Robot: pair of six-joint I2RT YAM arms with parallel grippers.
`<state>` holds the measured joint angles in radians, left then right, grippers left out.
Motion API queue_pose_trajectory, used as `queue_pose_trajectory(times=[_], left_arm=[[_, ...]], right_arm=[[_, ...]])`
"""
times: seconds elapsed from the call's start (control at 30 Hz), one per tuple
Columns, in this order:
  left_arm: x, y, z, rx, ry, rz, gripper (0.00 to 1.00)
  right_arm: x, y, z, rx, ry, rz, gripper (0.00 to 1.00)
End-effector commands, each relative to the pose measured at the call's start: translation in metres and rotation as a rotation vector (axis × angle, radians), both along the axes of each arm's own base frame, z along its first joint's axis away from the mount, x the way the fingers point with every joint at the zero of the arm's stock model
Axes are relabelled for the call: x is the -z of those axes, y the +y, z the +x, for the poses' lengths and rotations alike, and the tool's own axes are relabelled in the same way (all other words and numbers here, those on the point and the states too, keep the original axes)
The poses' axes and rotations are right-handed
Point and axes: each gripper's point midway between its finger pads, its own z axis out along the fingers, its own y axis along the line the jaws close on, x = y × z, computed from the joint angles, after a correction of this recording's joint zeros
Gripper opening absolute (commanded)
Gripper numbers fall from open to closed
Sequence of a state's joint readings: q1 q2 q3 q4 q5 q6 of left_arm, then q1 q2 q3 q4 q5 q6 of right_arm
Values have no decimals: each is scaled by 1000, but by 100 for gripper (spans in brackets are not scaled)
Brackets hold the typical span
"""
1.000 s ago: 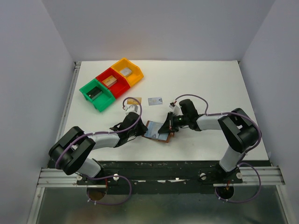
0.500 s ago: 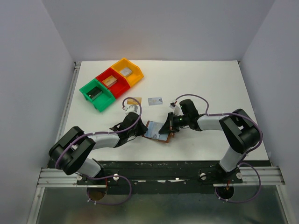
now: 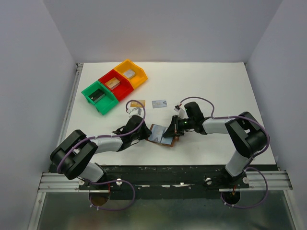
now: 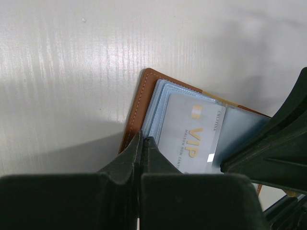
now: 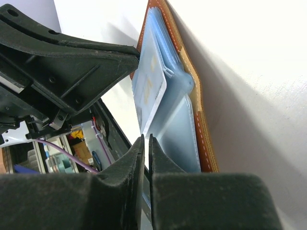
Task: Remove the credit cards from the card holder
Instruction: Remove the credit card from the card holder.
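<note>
The brown card holder (image 3: 161, 135) lies open near the front middle of the table, its light-blue sleeves facing up. My left gripper (image 4: 142, 139) is shut on its left edge (image 4: 139, 103), pinning it. A silvery light-blue VIP card (image 4: 192, 136) sticks partly out of a sleeve. My right gripper (image 5: 146, 137) is shut on the corner of that card (image 5: 152, 91), beside the holder's brown rim (image 5: 192, 72). In the top view the left gripper (image 3: 145, 133) and the right gripper (image 3: 171, 130) are a little apart at the holder. A gold-tan card (image 3: 137, 103) and a silvery card (image 3: 159, 103) lie loose behind it. Black cards show in the green bin.
Green (image 3: 99, 97), red (image 3: 115, 85) and yellow (image 3: 130, 73) bins stand in a row at the back left, each holding cards. The left gripper's black body (image 5: 72, 62) is close to the right gripper's fingers. The table's front edge is just in front of the holder.
Hardly any: the right gripper has shifted very slightly at the holder's right side. The left arm and the loose cards have not moved.
</note>
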<state>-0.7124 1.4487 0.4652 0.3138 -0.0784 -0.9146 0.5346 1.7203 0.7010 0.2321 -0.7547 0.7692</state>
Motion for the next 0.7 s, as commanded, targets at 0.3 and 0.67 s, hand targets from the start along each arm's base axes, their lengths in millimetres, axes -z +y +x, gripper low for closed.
queue_pose_trajectory(times=[0.3, 0.67], left_arm=[[42, 20, -30, 52, 138, 131, 0], [43, 19, -31, 53, 142, 133, 0]], right_arm=[[-1, 3, 2, -2, 30, 28, 37], [5, 10, 8, 11, 76, 39, 41]])
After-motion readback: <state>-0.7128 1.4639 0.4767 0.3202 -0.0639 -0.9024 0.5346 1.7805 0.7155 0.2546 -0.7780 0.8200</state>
